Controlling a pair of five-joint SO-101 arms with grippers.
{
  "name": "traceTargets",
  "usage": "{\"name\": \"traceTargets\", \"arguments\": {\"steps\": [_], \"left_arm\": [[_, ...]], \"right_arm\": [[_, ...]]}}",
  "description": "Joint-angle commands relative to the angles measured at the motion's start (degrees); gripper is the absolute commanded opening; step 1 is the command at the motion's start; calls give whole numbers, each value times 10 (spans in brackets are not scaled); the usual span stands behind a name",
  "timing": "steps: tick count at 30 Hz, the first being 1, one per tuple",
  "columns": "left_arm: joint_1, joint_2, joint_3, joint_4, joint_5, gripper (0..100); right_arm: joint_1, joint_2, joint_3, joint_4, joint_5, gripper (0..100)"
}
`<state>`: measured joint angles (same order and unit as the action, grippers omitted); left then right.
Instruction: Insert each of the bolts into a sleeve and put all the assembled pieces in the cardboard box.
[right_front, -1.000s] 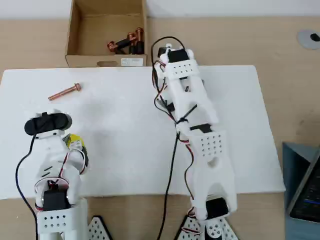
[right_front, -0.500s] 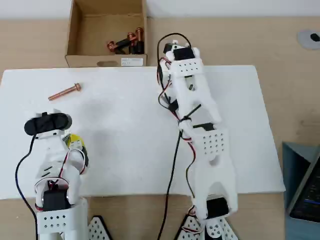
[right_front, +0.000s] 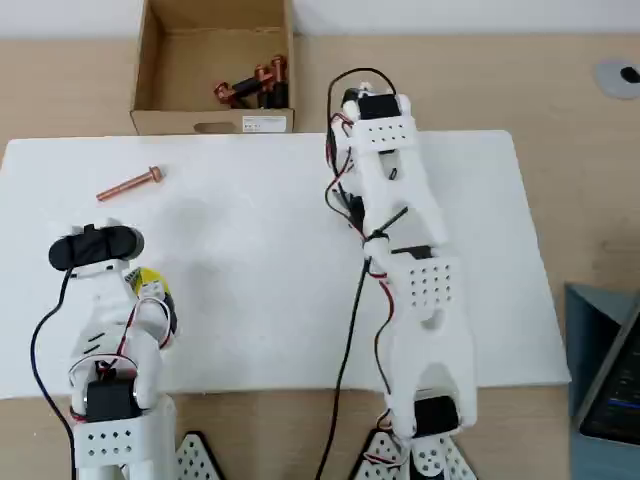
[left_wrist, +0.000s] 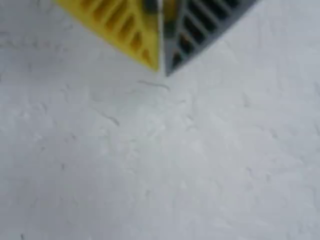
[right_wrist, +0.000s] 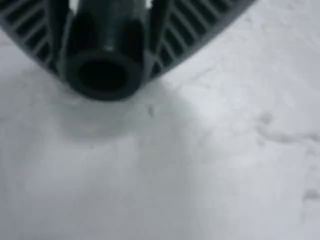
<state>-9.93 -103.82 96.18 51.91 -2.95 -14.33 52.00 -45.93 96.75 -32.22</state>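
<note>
Cardboard box (right_front: 146, 70), white label (right_front: 264, 123), print unreadable, black sleeve (right_wrist: 106, 50) in right gripper (right_wrist: 108, 71)

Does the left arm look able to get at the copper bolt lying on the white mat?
Probably yes: the bolt lies alone on the mat ahead of the left claw, nothing between them.

On the worktop (right_front: 560, 110) a mat (right_front: 250, 270) lies before the cardboard box (right_front: 140, 70), which holds assembled pieces (right_front: 255, 88) in its near right corner; a bolt (right_front: 130, 184) lies on the mat's far left, and a sleeve (right_wrist: 102, 77) sits in the right hand (right_wrist: 107, 57) above the mat.
</note>
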Motion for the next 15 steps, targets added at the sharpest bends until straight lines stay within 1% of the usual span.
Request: {"name": "traceTargets", "arguments": {"steps": [1,6,9,12,14,15], "left_arm": [[-3,-6,8,-8,2,2],[-3,-6,8,-8,2,2],[-3,-6,8,-8,2,2],[-3,-6,8,-8,2,2],[-2,-6,8,-8,2,2],[-2,-6,8,-8,1,2]], "right_arm": [[-10,1,-8,1,0,27],[-12,1,-25,1,1,27],[-16,1,-48,22,22,8],[-22,0,-107,55,28,10],[-22,0,-151,57,30,10],[-22,-5,-172,57,42,9]]}}
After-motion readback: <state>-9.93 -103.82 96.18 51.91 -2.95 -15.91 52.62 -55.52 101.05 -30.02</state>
